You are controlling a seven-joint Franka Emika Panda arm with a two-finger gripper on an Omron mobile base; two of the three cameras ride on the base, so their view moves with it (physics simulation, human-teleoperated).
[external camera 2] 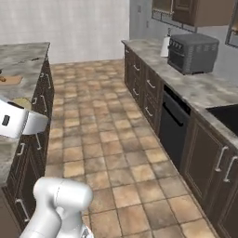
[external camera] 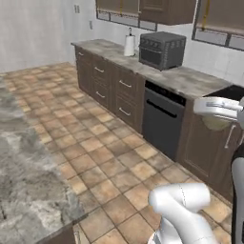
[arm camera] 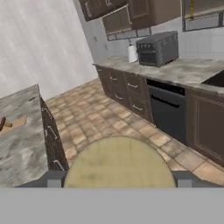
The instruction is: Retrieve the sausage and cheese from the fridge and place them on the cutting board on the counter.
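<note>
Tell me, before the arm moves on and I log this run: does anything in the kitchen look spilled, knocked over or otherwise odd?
Nothing stands out. The cheese sits in the gripper, the cutting board lies flat on the counter with the sausage on it, and the toaster oven and paper towel roll stand upright.

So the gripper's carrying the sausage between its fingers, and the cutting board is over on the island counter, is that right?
Not quite: the gripper is carrying the cheese, the tan round puck between its fingertips in the hand view. The sausage already lies on the cutting board, which is indeed on the island counter.
</note>
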